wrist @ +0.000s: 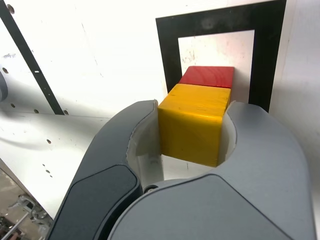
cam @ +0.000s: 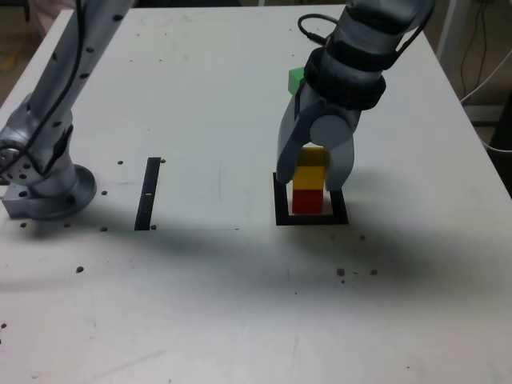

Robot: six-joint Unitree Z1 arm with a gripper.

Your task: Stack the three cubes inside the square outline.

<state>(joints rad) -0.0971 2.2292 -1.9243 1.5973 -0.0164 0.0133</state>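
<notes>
No legible text, label, brand, number or sign appears on any surface in either the exterior or the wrist view.

Two broad grey curved fingers (wrist: 125, 145) fill the near part of the wrist view, closed against opposite side faces of a small solid yellow cube (wrist: 192, 122). The gripper (wrist: 192, 132) holds the cube between the fingertips, with the cube's top face and one side face showing. Just beyond the fingertips a small solid red cube (wrist: 209, 76) peeks out, touching the yellow cube and largely hidden by it. The red cube sits in the white centre of a thick black flat square outline (wrist: 167, 55) on the white table (wrist: 100, 55). Beyond one finger, well apart from the outline, a thin straight black strip (wrist: 32, 65) lies slantwise across the table.
</notes>
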